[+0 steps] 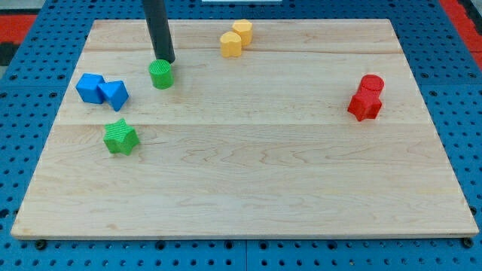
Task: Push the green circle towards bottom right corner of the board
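Note:
The green circle (160, 74) is a small green cylinder in the upper left part of the wooden board (248, 173). My tip (166, 60) is the lower end of a dark rod coming down from the view's top. It stands just above and slightly right of the green circle, touching or nearly touching its top edge. The board's bottom right corner (461, 230) lies far off to the view's lower right.
A green star (120, 138) lies below left of the circle. Two blue blocks (102, 90) sit to its left. Two yellow blocks (236, 38) are near the top edge. Two red blocks (367, 98) are at the right. A blue pegboard surrounds the board.

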Action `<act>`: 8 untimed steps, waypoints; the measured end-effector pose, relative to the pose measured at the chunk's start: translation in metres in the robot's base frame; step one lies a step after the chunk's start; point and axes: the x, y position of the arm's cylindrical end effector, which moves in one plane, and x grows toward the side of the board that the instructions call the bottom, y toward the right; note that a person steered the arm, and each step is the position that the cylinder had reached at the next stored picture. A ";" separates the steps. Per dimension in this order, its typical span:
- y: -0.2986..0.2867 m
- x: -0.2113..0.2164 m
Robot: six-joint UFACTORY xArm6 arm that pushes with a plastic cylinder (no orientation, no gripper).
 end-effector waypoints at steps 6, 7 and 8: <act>-0.064 0.003; -0.026 0.014; 0.017 0.016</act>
